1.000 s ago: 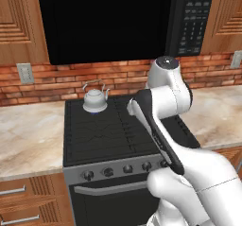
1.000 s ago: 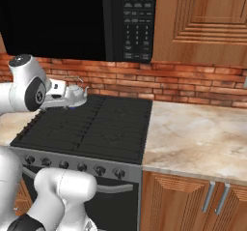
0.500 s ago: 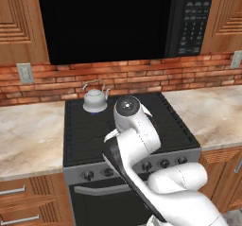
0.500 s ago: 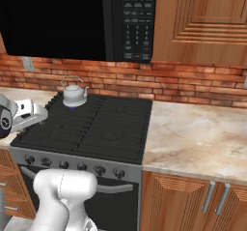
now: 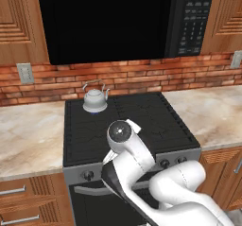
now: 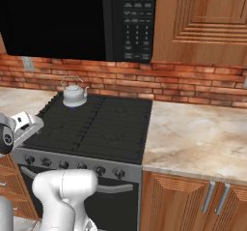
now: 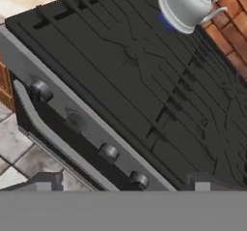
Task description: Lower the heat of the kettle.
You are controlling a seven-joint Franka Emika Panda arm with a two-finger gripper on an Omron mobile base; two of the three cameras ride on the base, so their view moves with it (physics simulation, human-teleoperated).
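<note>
The small silvery kettle (image 5: 94, 99) (image 6: 74, 95) stands on the stove's back-left burner, handle upright. The hand view catches the kettle (image 7: 188, 3) at the top right with a blue flame (image 7: 167, 22) under its base. My gripper (image 7: 121, 185) hangs open in front of the stove's left front corner, above the row of knobs (image 7: 77, 122), with nothing between its fingertips (image 7: 43, 185). It touches no knob. My folded arm (image 5: 127, 149) hides most of the front panel in the left base view.
The black stovetop (image 6: 96, 123) lies between marble counters (image 6: 193, 133) (image 5: 28, 135). Several knobs (image 6: 62, 165) line the front panel above the oven handle (image 7: 43, 128). A black microwave (image 5: 118, 17) hangs overhead, with wooden cabinets (image 6: 193, 201) to the right.
The arm has swung down from above the stovetop to the stove's left front edge, and the hand now sits above the knob panel. The kettle has not moved.
</note>
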